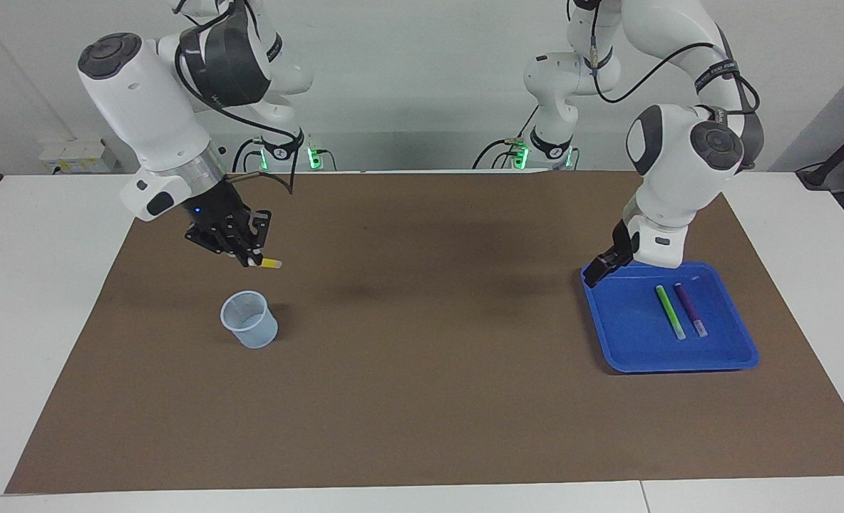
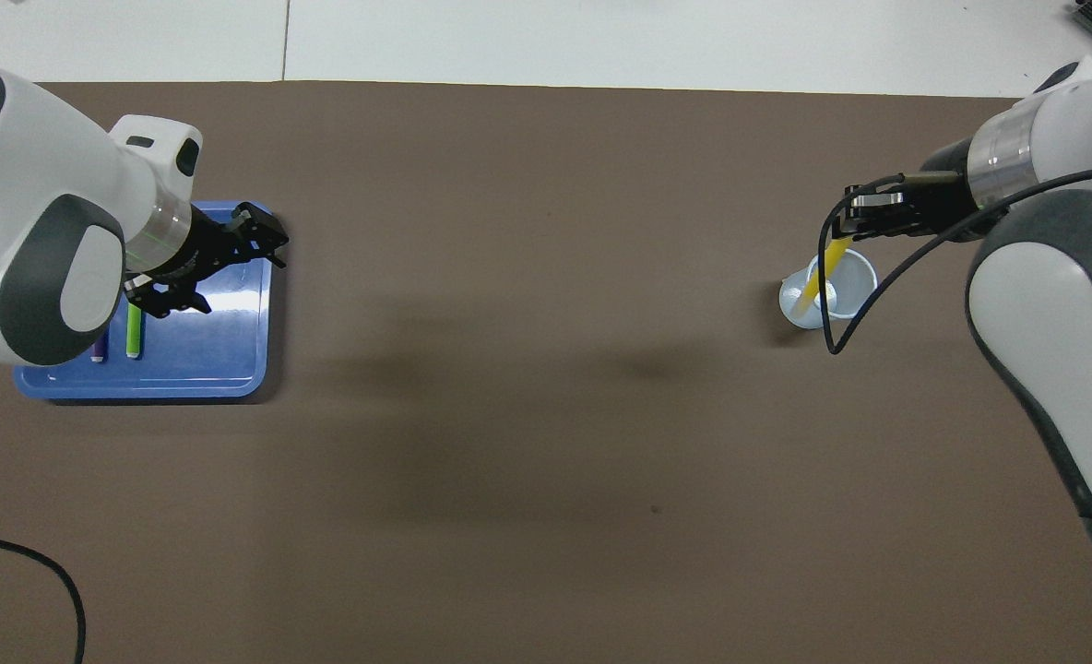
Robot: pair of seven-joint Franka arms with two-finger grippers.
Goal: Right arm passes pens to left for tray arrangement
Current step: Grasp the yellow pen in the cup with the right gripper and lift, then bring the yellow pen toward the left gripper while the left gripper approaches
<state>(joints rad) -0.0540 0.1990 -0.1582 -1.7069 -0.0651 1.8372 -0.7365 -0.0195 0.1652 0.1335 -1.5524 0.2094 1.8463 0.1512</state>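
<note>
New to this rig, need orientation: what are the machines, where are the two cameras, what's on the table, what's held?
Two white robot arms work at a table covered by a brown mat. One camera faces them from across the table; the other looks down from above their own end.

On the mat: a clear cup and a blue tray holding a green pen and a purple pen side by side.

The right end effector, in the air above the cup, is shut on a yellow pen. The left end effector holds nothing, over the tray's edge.

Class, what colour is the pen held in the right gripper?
Yellow pen, clearest in the overhead view, in the right gripper.
</note>
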